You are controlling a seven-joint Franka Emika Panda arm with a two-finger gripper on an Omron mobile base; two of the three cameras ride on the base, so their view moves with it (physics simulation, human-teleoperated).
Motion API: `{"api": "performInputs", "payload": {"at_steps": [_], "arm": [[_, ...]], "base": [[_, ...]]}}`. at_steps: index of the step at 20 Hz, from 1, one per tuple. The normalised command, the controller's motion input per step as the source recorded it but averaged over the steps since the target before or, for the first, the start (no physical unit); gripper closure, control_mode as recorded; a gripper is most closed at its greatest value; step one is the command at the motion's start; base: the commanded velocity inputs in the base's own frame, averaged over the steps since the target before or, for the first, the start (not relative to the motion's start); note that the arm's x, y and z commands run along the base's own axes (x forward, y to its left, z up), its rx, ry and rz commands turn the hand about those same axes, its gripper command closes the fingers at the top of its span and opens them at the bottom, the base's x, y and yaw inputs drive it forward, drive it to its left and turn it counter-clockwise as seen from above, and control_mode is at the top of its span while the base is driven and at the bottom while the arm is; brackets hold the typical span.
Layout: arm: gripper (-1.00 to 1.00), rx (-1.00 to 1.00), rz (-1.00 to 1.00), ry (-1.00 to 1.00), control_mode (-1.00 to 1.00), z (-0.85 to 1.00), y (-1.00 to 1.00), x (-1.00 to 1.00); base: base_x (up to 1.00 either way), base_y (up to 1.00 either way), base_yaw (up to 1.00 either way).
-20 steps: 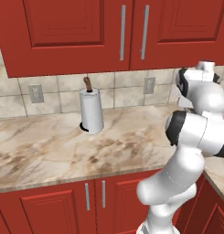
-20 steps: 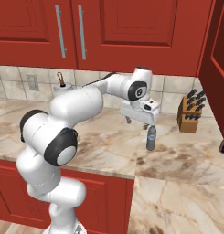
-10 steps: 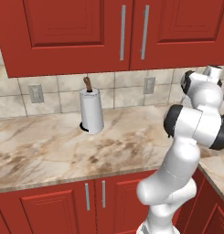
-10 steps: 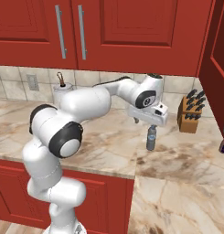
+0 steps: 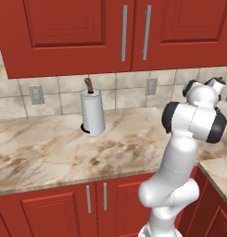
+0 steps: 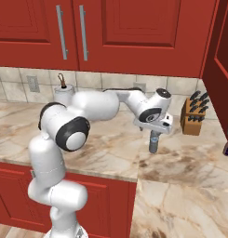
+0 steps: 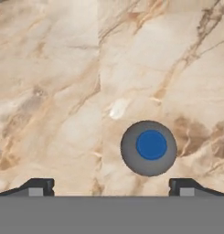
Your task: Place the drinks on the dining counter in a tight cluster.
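Grey bottle point(image 7: 148, 148), blue cap point(image 7: 151, 145)

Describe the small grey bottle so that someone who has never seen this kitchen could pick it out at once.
Start at the marble wall counter under the red cabinets and find the wooden knife block by the tiled wall. In front of it, to its left, the small grey bottle stands upright, directly beneath the open tool. It is slim and grey with a blue cap, unlike the fat white paper towel roll further left.
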Motion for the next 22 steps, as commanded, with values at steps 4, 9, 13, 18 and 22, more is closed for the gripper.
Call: {"api": "performInputs", "payload": {"at_steps": [4,9,13,18,22], "arm": [[-1.0,0.18,0.5,-0.26,-1.0,-0.15,-0.43,0.07],[-1.0,0.14,0.34,-0.17,-1.0,-0.11,-0.91,0.0],[-1.0,0.14,0.22,-0.12,-1.0,-0.09,-1.0,0.0],[-1.0,0.12,0.23,-0.16,-1.0,0.0,-0.24,0.0],[-1.0,0.09,0.19,-0.27,-1.0,-0.01,0.22,-0.14]], "base": [[0.0,0.0,0.0],[0.0,0.0,0.0],[0.0,0.0,0.0],[0.0,0.0,0.0],[0.0,0.0,0.0]]}}
